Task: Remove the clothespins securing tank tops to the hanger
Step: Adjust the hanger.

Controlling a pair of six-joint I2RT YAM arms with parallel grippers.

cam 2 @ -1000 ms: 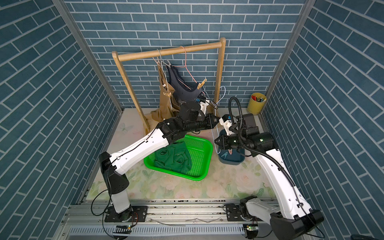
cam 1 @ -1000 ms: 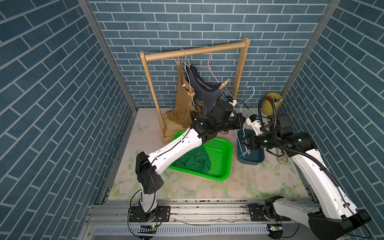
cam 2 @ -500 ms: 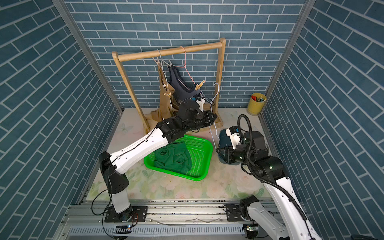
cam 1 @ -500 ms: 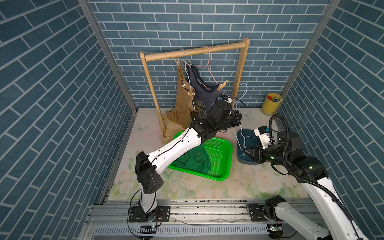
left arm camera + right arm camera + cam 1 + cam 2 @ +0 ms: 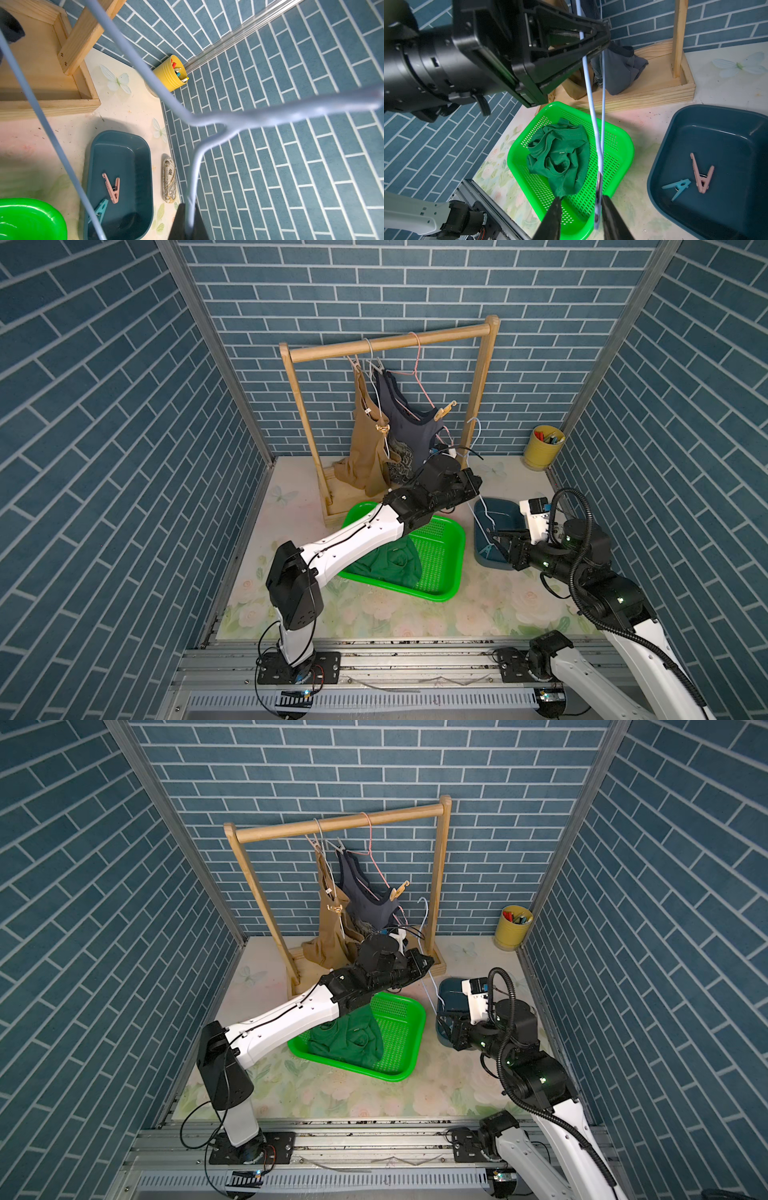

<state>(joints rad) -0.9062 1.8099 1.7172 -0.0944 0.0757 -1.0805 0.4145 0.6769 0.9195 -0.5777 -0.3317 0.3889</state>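
Observation:
My left gripper [image 5: 478, 481] is shut on a bare pale blue wire hanger [image 5: 207, 120], held up beside the rack. The hanger's lower end [image 5: 598, 187] hangs between the fingers of my open right gripper [image 5: 580, 199], close to one finger. A tan tank top [image 5: 365, 448] and a grey-blue tank top [image 5: 409, 435] hang on the wooden rack [image 5: 390, 346]. Tan clothespins [image 5: 444, 410] [image 5: 382, 429] are clipped on them. A green tank top [image 5: 558, 158] lies crumpled in the green basket [image 5: 453, 572]. A pink clothespin [image 5: 702, 176] and a teal clothespin [image 5: 677, 186] lie in the dark blue bin [image 5: 654, 166].
A yellow cup [image 5: 542, 448] of pens stands in the back right corner. A small patterned case [image 5: 169, 180] lies between the bin and the right wall. The rack's wooden base [image 5: 654, 89] sits just behind the basket and the bin. Brick walls close in three sides.
My right gripper has opened, and its arm has dropped lower and drawn back toward the front right. The left arm keeps its hold on the hanger, almost still.

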